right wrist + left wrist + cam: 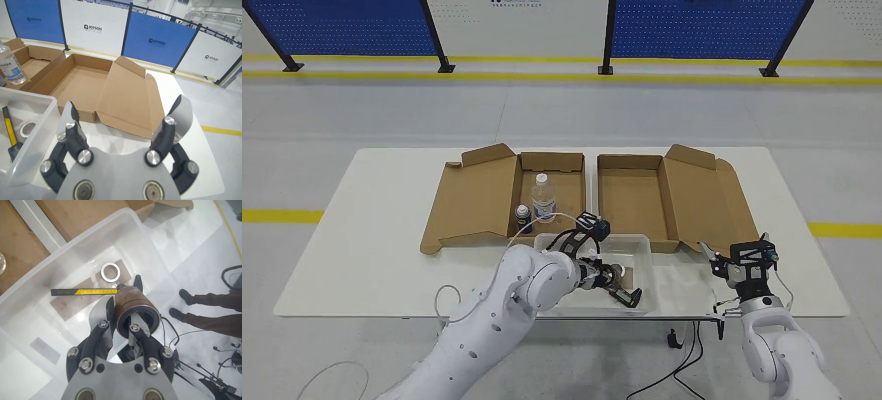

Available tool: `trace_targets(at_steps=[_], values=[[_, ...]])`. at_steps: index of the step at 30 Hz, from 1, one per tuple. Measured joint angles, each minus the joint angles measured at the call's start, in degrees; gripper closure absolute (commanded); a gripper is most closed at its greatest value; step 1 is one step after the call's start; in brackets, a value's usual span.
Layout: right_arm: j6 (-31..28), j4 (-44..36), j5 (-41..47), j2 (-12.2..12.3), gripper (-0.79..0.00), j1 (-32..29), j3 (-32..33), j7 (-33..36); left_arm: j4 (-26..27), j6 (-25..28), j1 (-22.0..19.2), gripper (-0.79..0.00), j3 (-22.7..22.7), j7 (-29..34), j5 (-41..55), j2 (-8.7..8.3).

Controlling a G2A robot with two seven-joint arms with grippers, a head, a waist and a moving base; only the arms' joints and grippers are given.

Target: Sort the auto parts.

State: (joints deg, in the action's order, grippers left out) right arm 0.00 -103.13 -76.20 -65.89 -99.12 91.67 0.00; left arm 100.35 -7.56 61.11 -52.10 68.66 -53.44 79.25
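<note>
Left gripper [125, 295] clamped on a rusty brown bearing sleeve [135, 307] above the clear bin [75, 244] at the white tabletop's [372, 260] near edge, where the sleeve's rounded wall could slip free onto the caliper [85, 292] and ring [102, 273] below, while the right gripper [124, 105] rests spread apart at the near right corner, blue partition panels [342, 25] behind.

The left arm bends inward across the front, its gripper [123, 295] clamped on a brown cylinder [133, 301] — one finger through the bore. The right gripper [125, 107] hangs level, fingers spread wide.
</note>
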Motion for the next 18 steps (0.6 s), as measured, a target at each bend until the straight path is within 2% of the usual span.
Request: trace_targets(at_steps=[5,8,12,18], values=[[0.0,0.0,0.0,0.0,-0.785,0.0,0.0,0.0,8.5,0.3,3.3,0.000,-3.6,2.4,2.0,-0.95],[0.0,0.0,0.0,0.0,-0.785,0.0,0.0,0.0,11.4,0.7,4.7,0.000,-4.8,3.6,3.1,-1.36],[0.0,0.0,0.0,0.0,-0.785,0.0,0.0,0.0,13.5,0.9,5.4,0.000,-5.3,4.6,2.8,-1.70],[0.0,0.0,0.0,0.0,-0.785,0.0,0.0,0.0,13.2,1.4,5.3,0.000,-5.2,4.3,3.3,-1.92]])
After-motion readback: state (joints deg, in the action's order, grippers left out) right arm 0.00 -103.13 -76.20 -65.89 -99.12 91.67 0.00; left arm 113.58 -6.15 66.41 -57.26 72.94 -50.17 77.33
